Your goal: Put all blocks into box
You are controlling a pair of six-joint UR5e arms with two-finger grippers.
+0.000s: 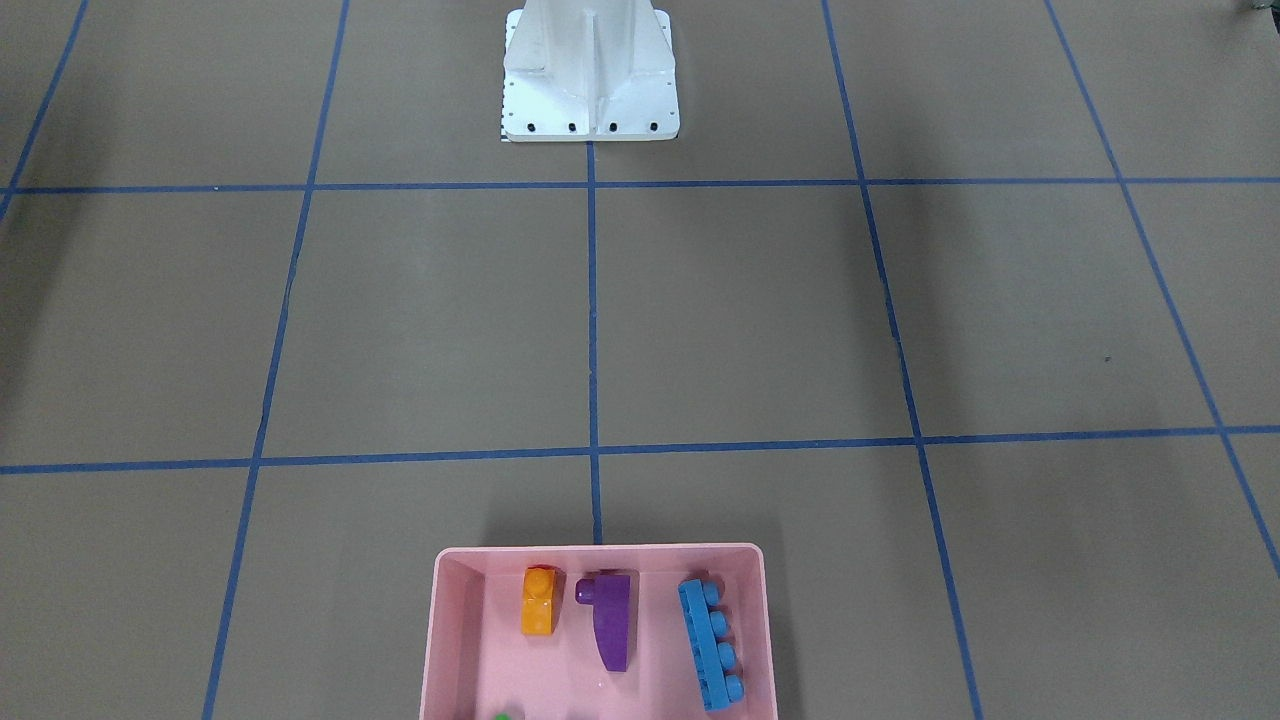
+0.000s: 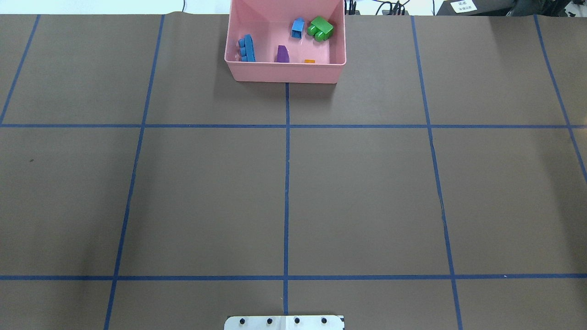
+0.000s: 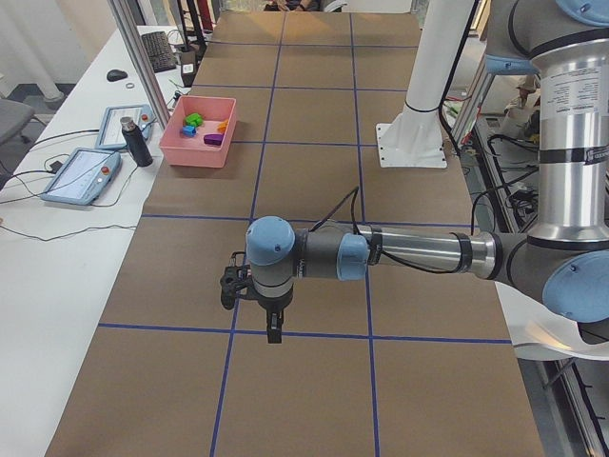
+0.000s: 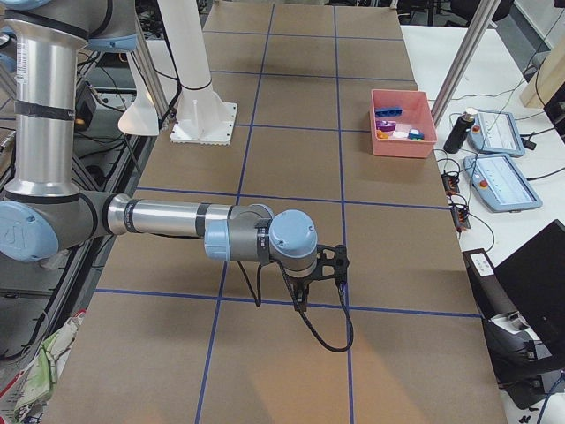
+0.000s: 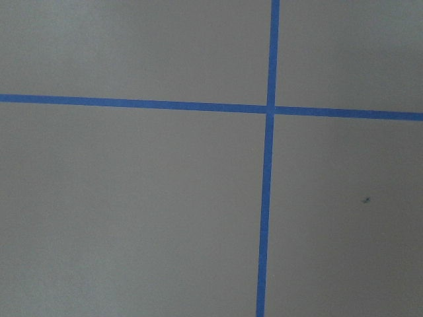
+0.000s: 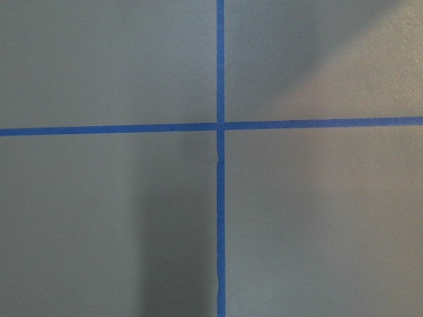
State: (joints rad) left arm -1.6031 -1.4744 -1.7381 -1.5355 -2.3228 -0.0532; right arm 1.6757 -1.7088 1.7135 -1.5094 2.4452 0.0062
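The pink box (image 2: pixel 284 73) stands at the table's far edge from the robot, on the centre line. All the blocks I can see lie inside it: a long blue block (image 2: pixel 246 48), a purple one (image 2: pixel 282 54), an orange one (image 2: pixel 309 61), a small blue one (image 2: pixel 298 27) and a green one (image 2: pixel 320 28). The front-facing view shows the same box (image 1: pixel 600 552) with the orange (image 1: pixel 541 600), purple (image 1: pixel 608 618) and long blue (image 1: pixel 712 643) blocks. My left gripper (image 3: pixel 273 327) and right gripper (image 4: pixel 301 300) hang over bare table, far from the box. I cannot tell whether either is open or shut.
The white robot base (image 1: pixel 590 70) sits at the table's near-robot edge. Beyond the box, on a white bench, stand a dark bottle (image 3: pixel 133 141) and control tablets (image 3: pixel 81 176). Blue tape lines grid the brown table. Both wrist views show only tape crossings.
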